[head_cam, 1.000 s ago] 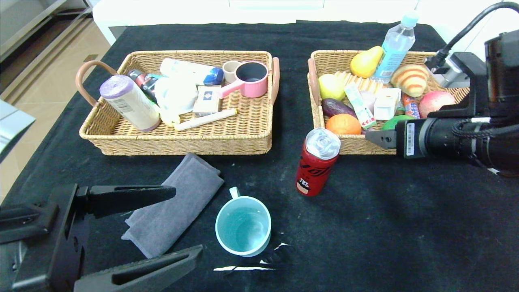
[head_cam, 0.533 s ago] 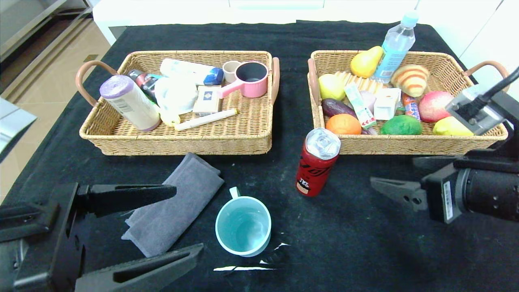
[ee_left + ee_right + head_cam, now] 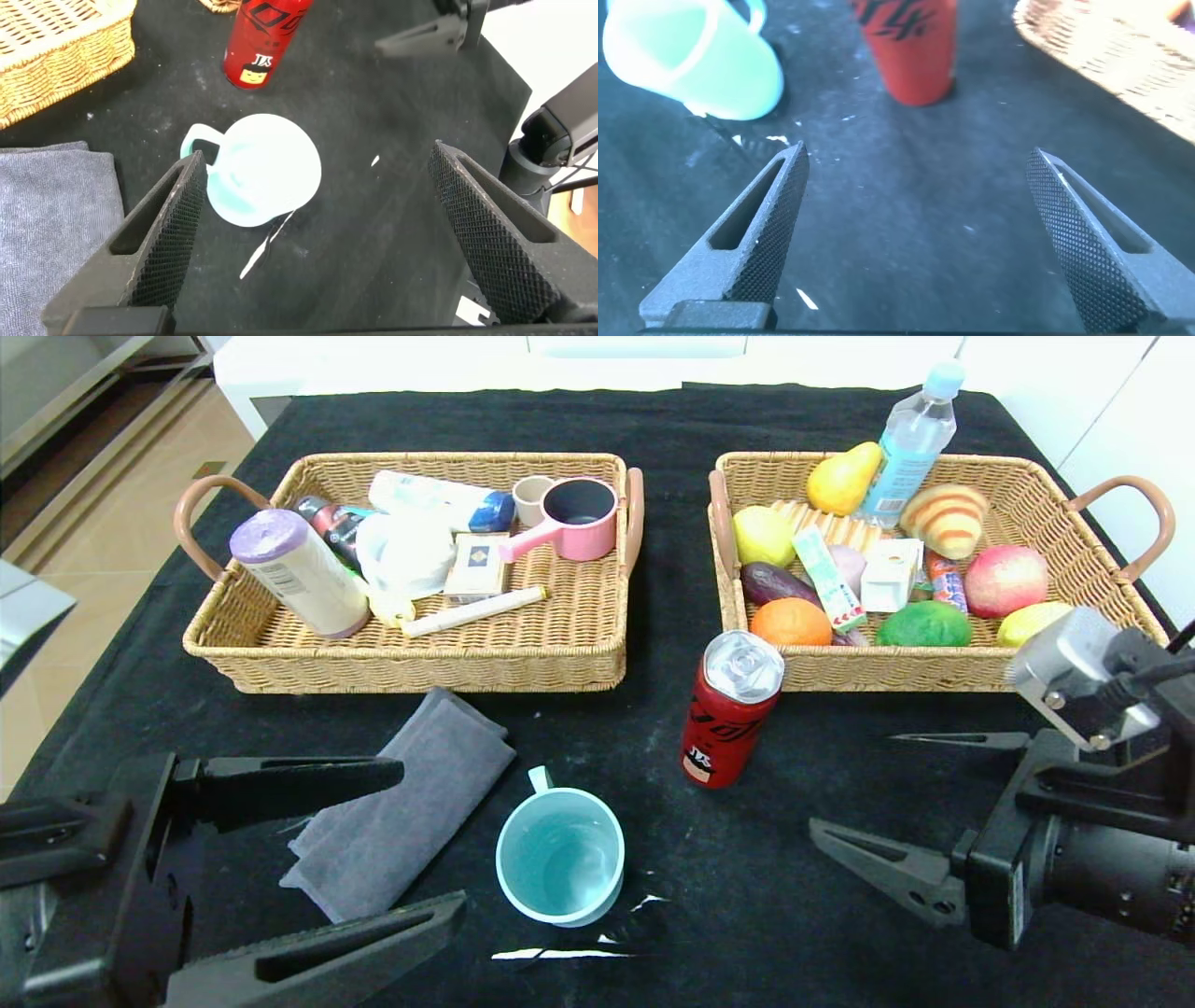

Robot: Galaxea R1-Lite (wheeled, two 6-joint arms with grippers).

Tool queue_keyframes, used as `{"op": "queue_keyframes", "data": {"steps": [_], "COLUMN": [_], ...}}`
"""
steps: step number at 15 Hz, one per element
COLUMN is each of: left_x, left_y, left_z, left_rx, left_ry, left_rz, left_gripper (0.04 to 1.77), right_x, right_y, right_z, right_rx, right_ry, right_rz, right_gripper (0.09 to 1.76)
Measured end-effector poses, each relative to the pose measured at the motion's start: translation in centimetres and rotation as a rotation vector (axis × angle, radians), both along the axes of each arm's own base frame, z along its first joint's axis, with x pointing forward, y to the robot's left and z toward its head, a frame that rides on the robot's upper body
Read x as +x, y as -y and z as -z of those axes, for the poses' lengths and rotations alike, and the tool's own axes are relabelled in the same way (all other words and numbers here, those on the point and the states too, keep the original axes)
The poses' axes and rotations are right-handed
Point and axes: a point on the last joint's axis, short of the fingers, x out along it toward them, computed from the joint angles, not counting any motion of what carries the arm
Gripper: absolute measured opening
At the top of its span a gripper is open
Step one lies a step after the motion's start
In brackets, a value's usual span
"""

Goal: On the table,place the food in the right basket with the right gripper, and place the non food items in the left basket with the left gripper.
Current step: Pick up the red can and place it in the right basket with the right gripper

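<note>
A red can (image 3: 731, 709) stands on the black table just before the right basket (image 3: 934, 670), which holds fruit, bread and packets. A teal mug (image 3: 560, 855) and a folded grey cloth (image 3: 401, 807) lie before the left basket (image 3: 411, 670), which holds bottles, a pink cup and boxes. My right gripper (image 3: 851, 782) is open and empty, low over the table right of the can. In the right wrist view (image 3: 917, 152) the can (image 3: 910, 47) is ahead of it. My left gripper (image 3: 431, 840) is open and empty, beside the mug (image 3: 262, 168) and over the cloth's near end.
A clear water bottle (image 3: 910, 439) leans at the right basket's far edge. White scuff marks (image 3: 569, 947) show on the cloth-covered table near the mug. The table's right edge runs close to my right arm.
My right gripper has drawn back from over the right basket's front rim toward me and down, to the table right of the can. The left arm has not moved.
</note>
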Motion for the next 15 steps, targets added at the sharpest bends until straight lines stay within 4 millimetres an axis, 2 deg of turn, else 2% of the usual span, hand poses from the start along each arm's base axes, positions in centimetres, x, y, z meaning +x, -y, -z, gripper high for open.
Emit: {"op": "queue_keyframes", "data": {"steps": [3, 5, 15], "left_x": [0.1, 0.2, 0.2], "left_y": [0.1, 0.1, 0.1], "left_z": [0.1, 0.1, 0.1], "left_rx": [0.004, 0.006, 0.006], "left_ry": [-0.005, -0.007, -0.006], "left_rz": [0.0, 0.0, 0.0], "left_gripper": [1.72, 1.72, 1.72], "right_x": [0.0, 0.6, 3.4], "right_y": [-0.9, -1.6, -5.2], "right_z": [0.7, 0.7, 0.8], "right_rx": [-0.037, -0.064, -0.018], "right_ry": [-0.005, 0.059, 0.172], "right_rz": [-0.031, -0.052, -0.026], "right_gripper": [1.7, 1.7, 1.7]}}
